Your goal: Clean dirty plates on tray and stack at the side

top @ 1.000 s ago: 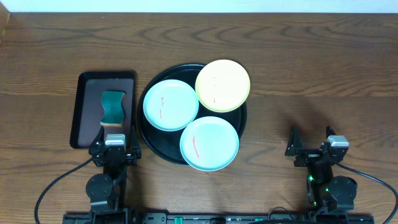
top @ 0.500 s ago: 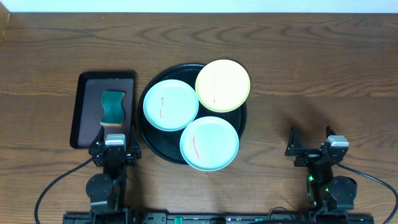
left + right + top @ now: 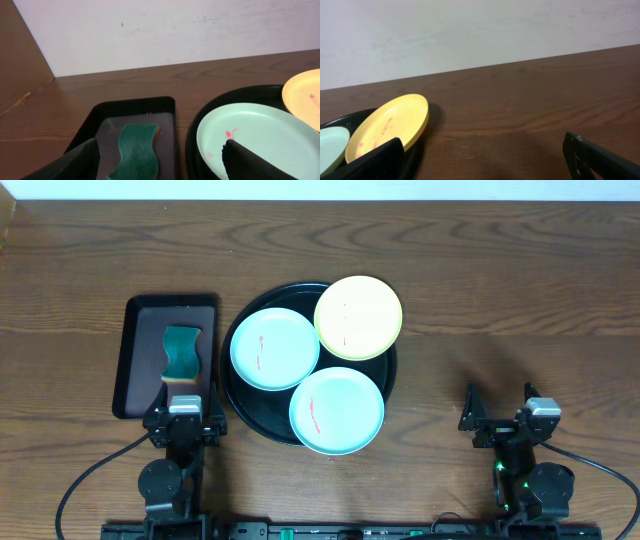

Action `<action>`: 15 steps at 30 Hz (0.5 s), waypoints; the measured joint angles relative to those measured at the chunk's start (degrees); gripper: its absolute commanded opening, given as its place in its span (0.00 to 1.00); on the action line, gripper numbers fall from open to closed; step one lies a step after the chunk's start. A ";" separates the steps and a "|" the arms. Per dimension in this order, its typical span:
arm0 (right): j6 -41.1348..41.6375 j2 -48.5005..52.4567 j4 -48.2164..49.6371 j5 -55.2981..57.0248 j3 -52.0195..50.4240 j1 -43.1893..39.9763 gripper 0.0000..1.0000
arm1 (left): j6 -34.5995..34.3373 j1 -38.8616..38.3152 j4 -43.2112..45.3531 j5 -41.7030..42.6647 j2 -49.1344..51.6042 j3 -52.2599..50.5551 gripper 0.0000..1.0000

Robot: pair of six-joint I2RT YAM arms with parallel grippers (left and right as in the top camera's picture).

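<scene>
At far left of the bench (image 3: 520,280), small dark rectangular tray (image 3: 140,360) with a wavy green sponge (image 3: 182,352) lying in it. Just at its near edge, left claw (image 3: 185,408), parked well above the bench, fingers spread wide apart, holding nothing.

Next along, round black tray (image 3: 390,375), glossy, raised rim, carrying all three plates. Left blue-green plate (image 3: 275,348) flat inside, thin red smear near its middle. Near blue-green plate (image 3: 336,410), likewise smeared, overhanging the rim on the robot's side. Yellow plate (image 3: 358,317) at the far right of the tray, propped on the rim and tilted, faint red marks, edge reaching over onto the bench side.

Far right, well apart from the tray, right claw (image 3: 498,402), fingers likewise wide apart and empty, bare wood ahead of it.

Handling, as a judgement: thin plastic, so probably light, stiff and slick, prone to skating or flipping under a push. Best taken by a pinch across the rim where an edge hangs free, the yellow one's raised lip being easiest. Likely steadied with one claw while wiping with the sponge. Nothing cleaned or stacked yet.
</scene>
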 measured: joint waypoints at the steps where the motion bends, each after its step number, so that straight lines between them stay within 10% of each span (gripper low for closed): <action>1: 0.00 0.00 0.00 0.00 0.00 0.02 0.99 | 0.00 0.00 0.00 0.00 0.00 0.00 0.79; 15: 0.00 0.00 -0.11 1.99 0.00 0.02 0.99 | 0.00 0.00 0.00 0.00 0.00 0.00 0.79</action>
